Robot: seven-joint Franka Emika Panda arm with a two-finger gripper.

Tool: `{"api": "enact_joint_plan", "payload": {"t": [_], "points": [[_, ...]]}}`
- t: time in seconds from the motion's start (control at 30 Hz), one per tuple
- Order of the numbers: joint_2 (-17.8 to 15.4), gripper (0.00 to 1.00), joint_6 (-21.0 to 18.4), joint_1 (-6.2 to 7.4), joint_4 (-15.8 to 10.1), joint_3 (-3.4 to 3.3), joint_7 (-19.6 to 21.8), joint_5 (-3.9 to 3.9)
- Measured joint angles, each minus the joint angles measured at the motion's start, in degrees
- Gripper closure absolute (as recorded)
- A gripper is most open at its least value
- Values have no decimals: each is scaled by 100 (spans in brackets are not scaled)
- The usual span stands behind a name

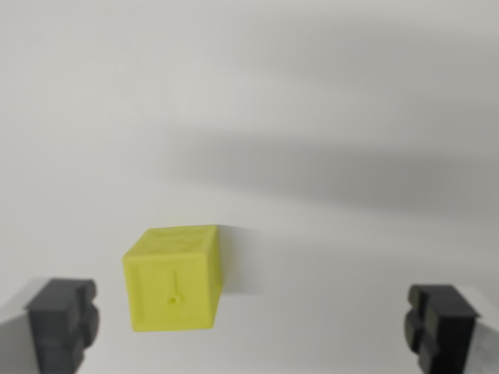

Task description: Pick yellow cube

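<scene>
Sitting on a plain white surface [312, 93], the yellow cube [174, 279] is seen in the lower-middle part of the wrist view, left of centre. Its material looks like matte plastic, bright lime-yellow, with slightly rounded edges. A thin raised border is seen around the front face, and a small line ending in a dot is embossed near its middle. The top face is faintly textured; details are blurred. The cube is turned a little, so that front, top and a narrow right side are shown. A soft shadow is cast to its right.

The gripper [253, 331] is spread wide, nothing held. Its two fingertips are dark grey, blocky, ridged pads: one fingertip [62, 323] at the wrist view's left, the other at the right edge. The cube is placed between them, much nearer the left pad, not touching either. A wide grey shadow band is laid across the surface above the cube.
</scene>
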Motion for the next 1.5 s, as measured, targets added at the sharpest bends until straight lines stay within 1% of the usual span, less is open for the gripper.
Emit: {"api": "enact_joint_plan", "payload": {"t": [0.37, 0.8, 1.5], "points": [[157, 0, 417, 164, -319, 0, 50, -19], [416, 0, 925, 371, -636, 0, 129, -45], [1000, 0, 1767, 733, -1004, 0, 300, -102]]}}
